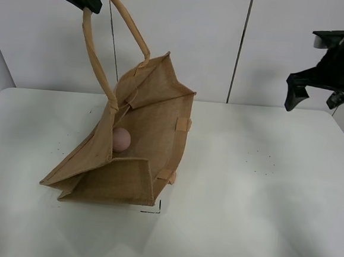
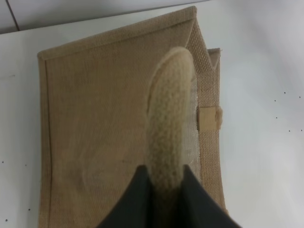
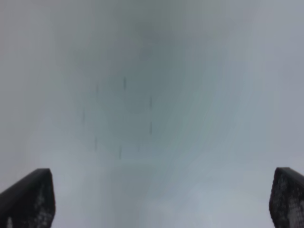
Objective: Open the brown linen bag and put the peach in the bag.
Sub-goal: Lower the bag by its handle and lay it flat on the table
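1. Left claw [image 1: 89, 3] is clamping the rolled loop handle [image 1: 117, 35] of the brown linen bag [image 1: 157, 127], up at the top-left corner of the ext. view; its jaws are pinching shut on the handle.
2. In the left wrist view that claw [image 2: 164, 183] is showing as two dark fingers w/ the fuzzy handle [image 2: 168, 118] squeezed btwn them, and the bag's flat woven side [image 2: 95, 123] is spreading below.
3. The bag is resting on the white bench [image 1: 261, 201], left of centre. Its base end is pointing left, and its mouth is gaping open toward the right.
4. The held handle is pulling the upper side of the bag up, so that side is standing tilted while the lower side is lying flat on the bench.
5. The peach [image 1: 121, 139] is sitting inside the bag on the lower panel, tucked against the raised side, which is partly hiding it.
6. Right claw [image 1: 311, 102] is hanging in the air at the right edge of the ext. view, well apart from the bag, jaws spread wide and holding nothing.
7. The right wrist cam is showing its two dark fingertips [image 3: 28, 199] far apart over blurred bench surface.
8. A small black corner mark [image 1: 156, 209] is showing on the bench just beside the bag's mouth.
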`<state>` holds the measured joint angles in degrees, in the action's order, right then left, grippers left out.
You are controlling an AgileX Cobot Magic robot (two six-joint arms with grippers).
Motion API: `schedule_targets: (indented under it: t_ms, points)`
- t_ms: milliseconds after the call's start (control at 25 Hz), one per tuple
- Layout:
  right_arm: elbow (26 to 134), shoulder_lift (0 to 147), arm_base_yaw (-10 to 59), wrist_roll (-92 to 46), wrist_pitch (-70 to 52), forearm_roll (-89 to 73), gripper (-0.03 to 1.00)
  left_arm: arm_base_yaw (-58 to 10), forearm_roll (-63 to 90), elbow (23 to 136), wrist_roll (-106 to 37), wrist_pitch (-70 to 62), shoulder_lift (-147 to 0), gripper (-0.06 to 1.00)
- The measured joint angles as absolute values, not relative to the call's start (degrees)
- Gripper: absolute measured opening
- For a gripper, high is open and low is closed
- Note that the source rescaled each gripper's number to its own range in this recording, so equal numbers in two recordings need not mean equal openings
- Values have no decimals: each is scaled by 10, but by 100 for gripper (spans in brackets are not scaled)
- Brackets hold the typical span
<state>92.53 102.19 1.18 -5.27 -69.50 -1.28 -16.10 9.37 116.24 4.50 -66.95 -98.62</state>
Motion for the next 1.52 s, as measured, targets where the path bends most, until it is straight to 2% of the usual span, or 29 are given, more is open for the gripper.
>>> schedule_targets:
  t_ms: [400, 680, 920, 1120, 1520]
  points:
    - [532, 641, 12, -49, -698, -11, 100, -161, 94, 1162, 45, -669, -986, 0]
    - [349, 375, 12, -40, -633, -16, 100, -161, 94, 1162, 45, -669, -986, 0]
    - [287, 182, 12, -37, -597, -17, 100, -161, 94, 1161, 45, -669, -986, 0]
    - [283, 109, 12, -28, -591, -11, 100, -161, 94, 1140, 42, -665, -986, 0]
    - [283, 26, 12, -27, -591, -9, 100, -161, 104, 955, 42, -518, -987, 0]
